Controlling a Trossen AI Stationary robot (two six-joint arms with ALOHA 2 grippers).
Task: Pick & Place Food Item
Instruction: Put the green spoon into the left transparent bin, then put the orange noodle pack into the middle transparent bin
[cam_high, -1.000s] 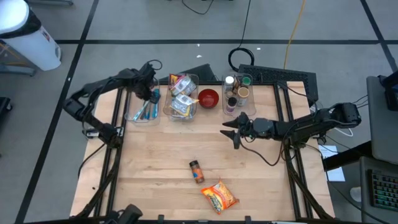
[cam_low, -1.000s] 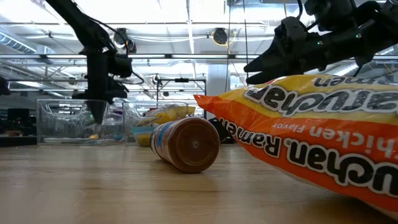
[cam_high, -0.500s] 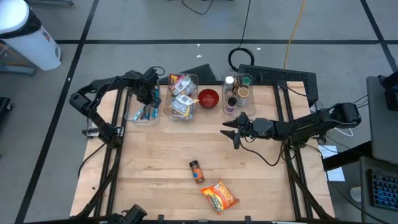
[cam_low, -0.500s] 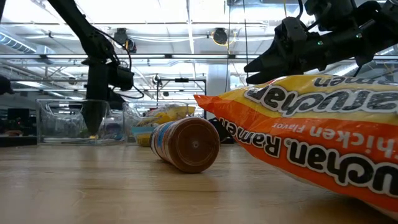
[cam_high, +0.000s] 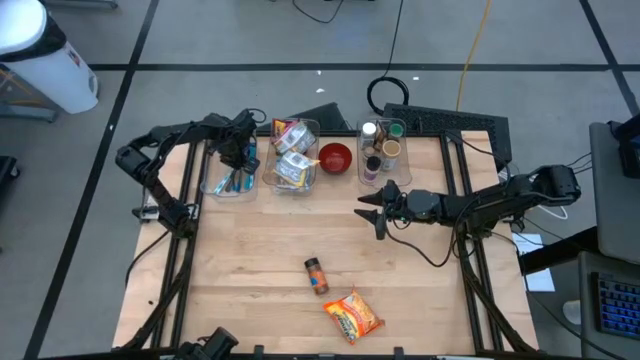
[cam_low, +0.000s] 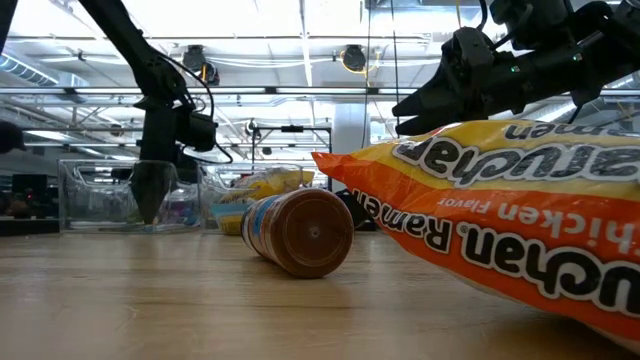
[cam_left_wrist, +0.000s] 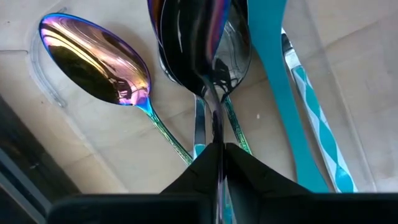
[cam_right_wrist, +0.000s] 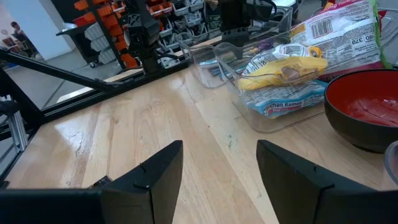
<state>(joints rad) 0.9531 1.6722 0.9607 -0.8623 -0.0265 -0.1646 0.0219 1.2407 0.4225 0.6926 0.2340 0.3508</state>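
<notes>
The wooden table (cam_high: 250, 260) carries a row of clear bins along its far edge and two loose food items near its front edge.

The ramen packet (cam_high: 352, 316) lies flat at the front, orange and yellow. In the low view it (cam_low: 500, 215) fills the right side, seen upside down; "Ramen" and "Chicken Flavor" can be read, the brand only in part, and its right end is cut off.

Just behind it, apart from it, lies the spice jar (cam_high: 316, 275) on its side, brown with an orange label. Its round base (cam_low: 305, 232) faces the low camera; no label text can be made out.

The middle bin (cam_high: 291, 158) holds snack packets (cam_right_wrist: 292, 68); one shows a barcode, its small print too fine to read. A red bowl (cam_high: 335, 157) stands beside it.

The left gripper (cam_high: 240, 160) is down inside the cutlery bin (cam_high: 228, 183), fingers almost together on the handle of a dark spoon (cam_left_wrist: 205, 56); whether it is truly clamped cannot be told. An iridescent spoon (cam_left_wrist: 96, 59) and teal handles (cam_left_wrist: 289, 93) lie alongside.

The right gripper (cam_high: 377, 208) hovers over mid-table, jaws apart, grasping nothing.
</notes>
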